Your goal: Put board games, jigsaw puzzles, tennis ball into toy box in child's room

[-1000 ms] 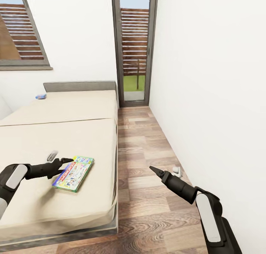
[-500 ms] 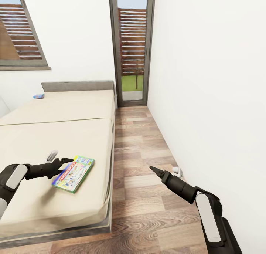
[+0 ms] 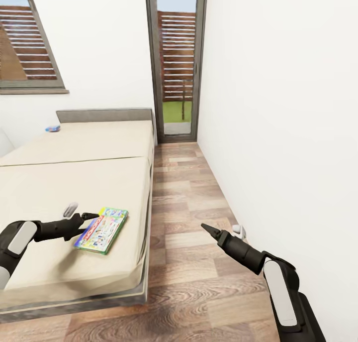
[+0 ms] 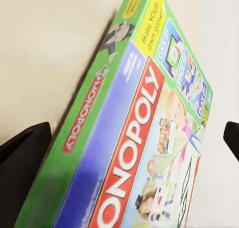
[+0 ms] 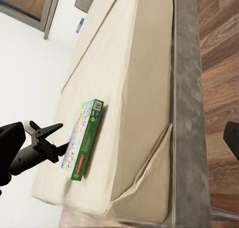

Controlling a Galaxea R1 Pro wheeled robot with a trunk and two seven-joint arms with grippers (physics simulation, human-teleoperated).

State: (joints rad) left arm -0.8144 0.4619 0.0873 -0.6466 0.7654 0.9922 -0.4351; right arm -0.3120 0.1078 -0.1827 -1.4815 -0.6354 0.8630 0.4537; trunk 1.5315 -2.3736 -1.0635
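Left claw [image 3: 79, 214] spread beside green board game [image 3: 101, 230], lower left; risks shoving it off bed [image 3: 74, 182] edge.

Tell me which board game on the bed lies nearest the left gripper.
The green game, at the left gripper near the bed's foot. The small blue one lies far off by the headboard.

Bare mattress lies open all around the green game box [image 3: 101, 230] on the bed [image 3: 74, 182]; the white wall [image 3: 278, 108] hems the narrow floor strip [image 3: 189, 222].
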